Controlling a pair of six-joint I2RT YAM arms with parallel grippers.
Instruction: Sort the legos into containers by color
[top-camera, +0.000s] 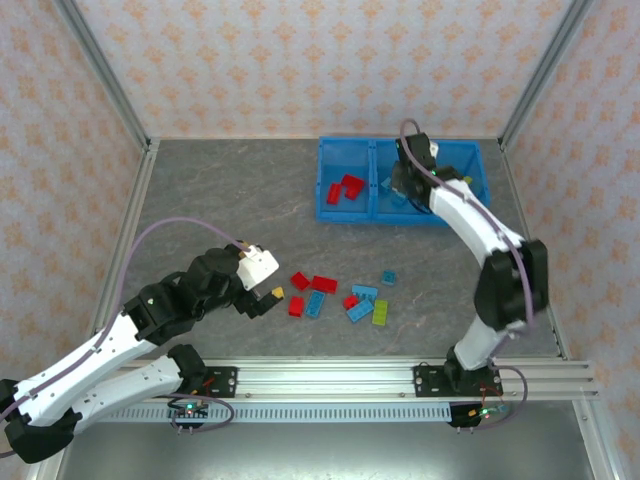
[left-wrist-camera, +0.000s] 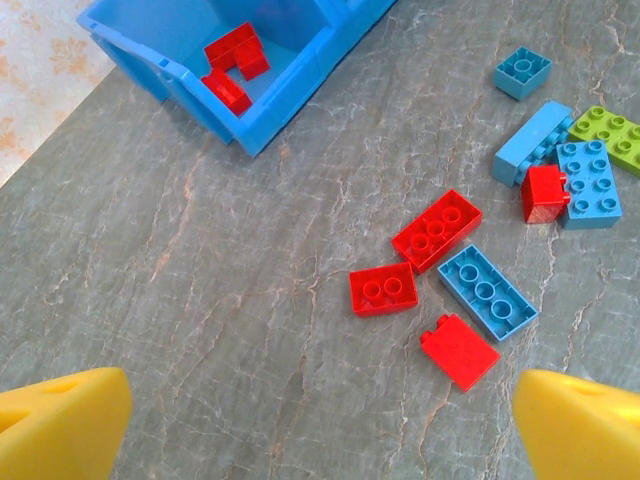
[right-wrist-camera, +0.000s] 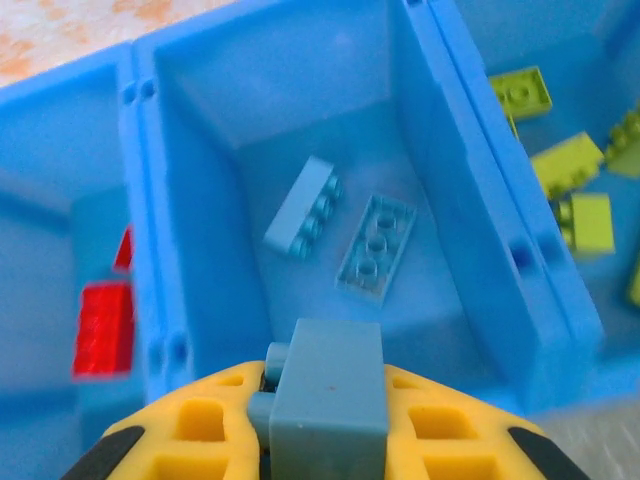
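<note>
Surface: grey marbled surface (top-camera: 230, 190), enclosed by patterned walls (top-camera: 300, 60).
Bin: long blue bin (top-camera: 345, 216) at the far right of the surface, divided into three compartments.
Left compartment: red bricks (left-wrist-camera: 232, 55).
Middle compartment: two light blue bricks (right-wrist-camera: 305, 208) lying on its floor, close together.
Right compartment: several yellow-green bricks (right-wrist-camera: 570, 165).
Right fingers (right-wrist-camera: 200, 435): clamped on a held light blue brick (right-wrist-camera: 325, 400), above the middle compartment.
Left fingers (left-wrist-camera: 60, 425): spread wide with nothing between them, over bare surface near the loose legos.
Loose legos (top-camera: 340, 295): red, light blue and one yellow-green brick (left-wrist-camera: 612, 138), scattered on the near centre of the surface, well apart from the bin.
</note>
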